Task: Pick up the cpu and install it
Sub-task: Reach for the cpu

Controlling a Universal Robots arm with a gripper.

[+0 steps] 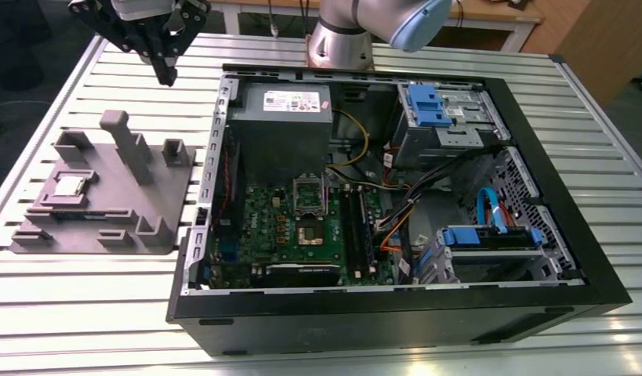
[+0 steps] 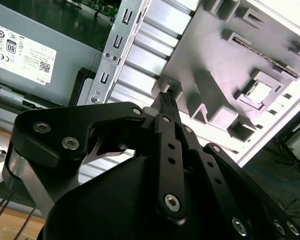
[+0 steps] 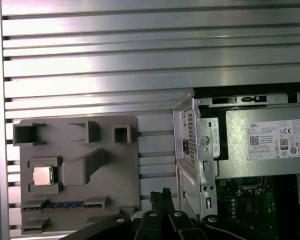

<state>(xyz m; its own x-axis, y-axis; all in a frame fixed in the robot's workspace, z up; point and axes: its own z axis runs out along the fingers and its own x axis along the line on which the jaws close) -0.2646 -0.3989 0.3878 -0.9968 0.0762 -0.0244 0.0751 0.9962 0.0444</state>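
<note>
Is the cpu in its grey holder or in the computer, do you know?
In the holder: the cpu lies flat in its square recess, outside the computer.

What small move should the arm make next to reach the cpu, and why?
Probably move the gripper across until it hangs above the cpu. The cpu lies untouched in its pocket on the grey holder, while the gripper, shut and empty, hangs off to the side, near the corner of the computer case.
</note>
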